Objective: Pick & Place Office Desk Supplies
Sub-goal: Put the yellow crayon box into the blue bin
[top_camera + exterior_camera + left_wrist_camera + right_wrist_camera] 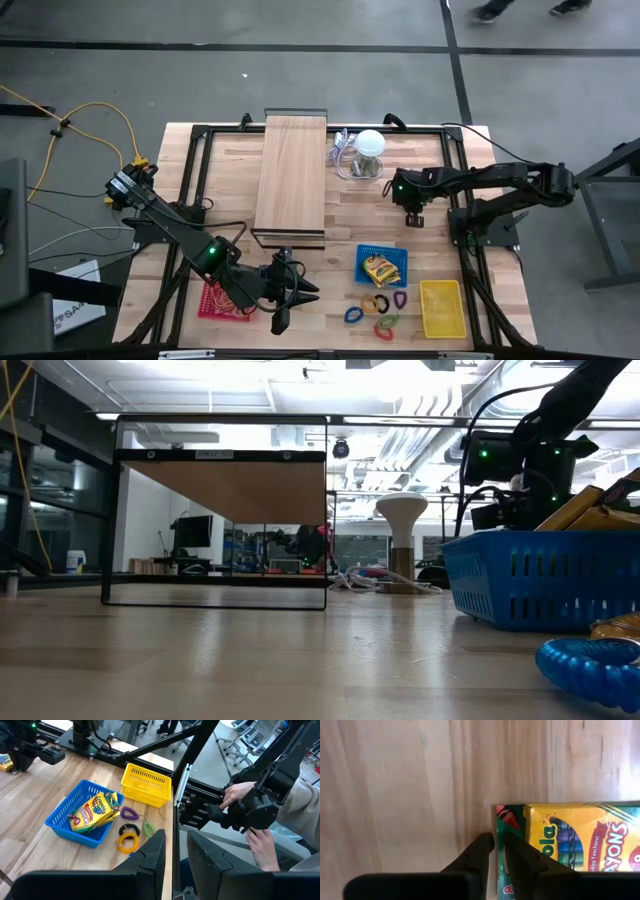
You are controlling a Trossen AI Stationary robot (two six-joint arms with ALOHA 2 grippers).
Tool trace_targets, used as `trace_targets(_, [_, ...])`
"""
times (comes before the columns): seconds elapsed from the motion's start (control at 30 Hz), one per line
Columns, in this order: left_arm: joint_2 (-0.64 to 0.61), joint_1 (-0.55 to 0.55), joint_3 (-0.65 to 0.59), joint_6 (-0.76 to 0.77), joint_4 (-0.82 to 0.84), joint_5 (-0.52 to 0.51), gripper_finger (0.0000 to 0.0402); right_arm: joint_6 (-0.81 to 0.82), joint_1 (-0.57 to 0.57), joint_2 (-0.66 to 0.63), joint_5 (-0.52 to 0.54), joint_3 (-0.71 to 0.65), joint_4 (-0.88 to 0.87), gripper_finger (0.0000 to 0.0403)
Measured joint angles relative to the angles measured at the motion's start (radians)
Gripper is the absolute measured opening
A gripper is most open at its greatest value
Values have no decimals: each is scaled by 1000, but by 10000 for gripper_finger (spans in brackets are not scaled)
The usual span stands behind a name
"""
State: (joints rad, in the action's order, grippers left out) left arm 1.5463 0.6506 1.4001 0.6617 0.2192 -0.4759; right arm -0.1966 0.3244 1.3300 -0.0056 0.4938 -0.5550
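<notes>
Right claw (pixel 499 842) is down over the edge of a yellow crayon pack (pixel 580 840) lying flat on the bare surface (pixel 350 210), so this looks like the pick step; its tips sit very close together right at the pack's green edge, and I honestly can't tell if they're pinching it yet. Next move, I'd guess: get a firm hold on that thin edge, lift it, then carry it to the blue basket (pixel 365 252) where other packs (pixel 382 268) already sit; left claw (pixel 176 836) waits near the front edge, open and empty.
</notes>
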Motion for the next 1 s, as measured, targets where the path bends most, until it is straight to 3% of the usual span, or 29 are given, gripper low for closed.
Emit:
trace_targets(0.2, [0,0,0,0,0,0,77,2,0,-1,-31,0,19,7])
trace_targets(0.7, [0,0,0,0,0,0,77,-34,-5,1,-128,-2,83,3])
trace_targets(1.0, [0,0,0,0,0,0,77,-63,-74,2,-165,-3,122,3])
